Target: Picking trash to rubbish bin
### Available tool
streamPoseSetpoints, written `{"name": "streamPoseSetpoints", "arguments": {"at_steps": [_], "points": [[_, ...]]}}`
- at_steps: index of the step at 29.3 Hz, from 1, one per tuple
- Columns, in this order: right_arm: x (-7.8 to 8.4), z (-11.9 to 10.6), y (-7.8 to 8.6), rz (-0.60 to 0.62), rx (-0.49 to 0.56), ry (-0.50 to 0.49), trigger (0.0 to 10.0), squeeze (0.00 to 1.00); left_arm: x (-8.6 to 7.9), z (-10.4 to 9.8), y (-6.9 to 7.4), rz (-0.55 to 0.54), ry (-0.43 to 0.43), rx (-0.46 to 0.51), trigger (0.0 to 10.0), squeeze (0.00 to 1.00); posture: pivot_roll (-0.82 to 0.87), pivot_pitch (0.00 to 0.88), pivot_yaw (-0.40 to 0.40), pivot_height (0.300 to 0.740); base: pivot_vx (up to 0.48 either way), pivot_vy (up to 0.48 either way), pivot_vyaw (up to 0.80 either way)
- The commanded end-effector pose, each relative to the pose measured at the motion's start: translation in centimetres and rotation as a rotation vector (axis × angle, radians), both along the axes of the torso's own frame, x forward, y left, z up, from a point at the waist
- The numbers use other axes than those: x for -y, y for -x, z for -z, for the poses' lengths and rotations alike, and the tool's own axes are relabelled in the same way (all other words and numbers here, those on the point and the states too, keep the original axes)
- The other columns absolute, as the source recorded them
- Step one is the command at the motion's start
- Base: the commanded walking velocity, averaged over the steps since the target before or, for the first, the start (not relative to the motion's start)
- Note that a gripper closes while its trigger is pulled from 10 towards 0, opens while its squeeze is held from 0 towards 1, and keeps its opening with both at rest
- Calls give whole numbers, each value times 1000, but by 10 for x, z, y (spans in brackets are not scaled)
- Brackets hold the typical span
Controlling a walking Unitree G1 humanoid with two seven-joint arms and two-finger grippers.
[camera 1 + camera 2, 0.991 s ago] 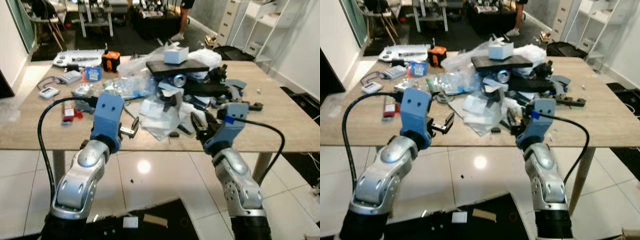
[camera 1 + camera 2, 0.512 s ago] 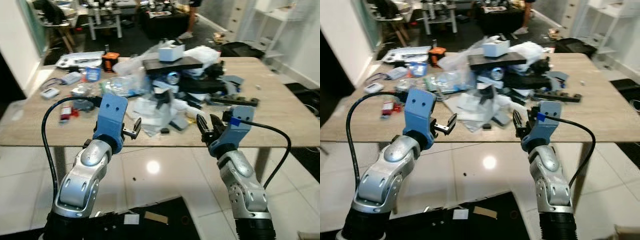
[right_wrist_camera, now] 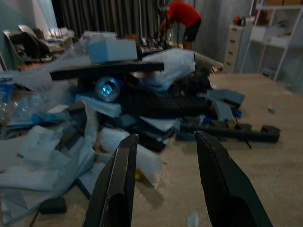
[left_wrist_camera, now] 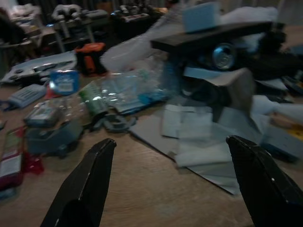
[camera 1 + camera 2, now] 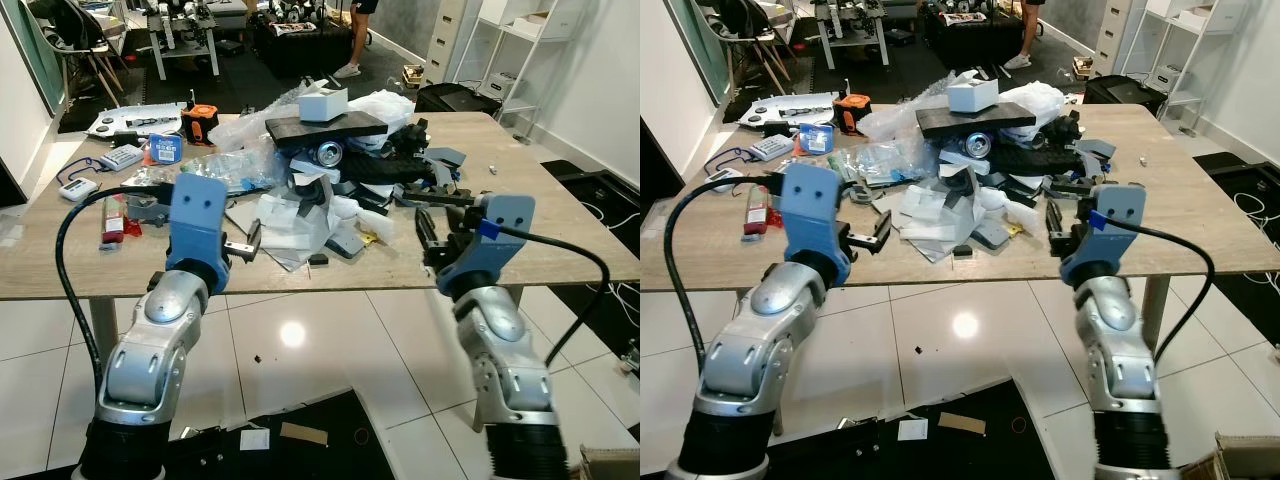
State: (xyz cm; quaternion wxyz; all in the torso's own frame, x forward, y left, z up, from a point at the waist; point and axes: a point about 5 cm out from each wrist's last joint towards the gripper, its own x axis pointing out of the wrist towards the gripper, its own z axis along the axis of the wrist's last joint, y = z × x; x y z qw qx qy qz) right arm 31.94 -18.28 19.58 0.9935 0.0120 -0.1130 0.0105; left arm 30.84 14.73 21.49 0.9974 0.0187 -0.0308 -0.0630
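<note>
Change: you now stand turned slightly to the right and less square to the desk [image 5: 560, 215] than a second ago; the whole view shifted, so the camera moved, not the clutter.
Trash: the heap of paper and wrappers [image 5: 300, 215] sits mid-desk, with a can [image 5: 329, 152] under a dark board [image 5: 325, 127] at the far side.
Left claw [image 5: 243, 245]: fingers wide apart, empty, at the near edge, left of the heap.
Right claw [image 5: 432, 235]: fingers apart, empty, near the heap's right side.
Meaning: nothing is grasped yet; your reach looks ready to begin.
</note>
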Motion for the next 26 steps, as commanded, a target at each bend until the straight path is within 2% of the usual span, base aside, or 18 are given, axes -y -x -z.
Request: {"name": "streamPoseSetpoints", "arguments": {"at_steps": [1,6,9,26], "points": [[6,-3,-4,14,-16,-15,10000,0,0,-3,-3,-14,45,17,10000,0,168,43,22,740,285,0,0],[0,-14,-5,-65,-11,30,10000,0,-2,-8,-5,-27,102,32,10000,0,173,47,30,740,360,0,0],[-5,-25,-5,-94,28,19,10000,0,-3,-9,-5,-24,100,39,10000,0,177,49,38,740,412,0,0],[-15,-26,-8,-145,16,7,10000,0,-3,-6,-2,-41,104,35,10000,0,185,55,20,740,395,0,0]]}}
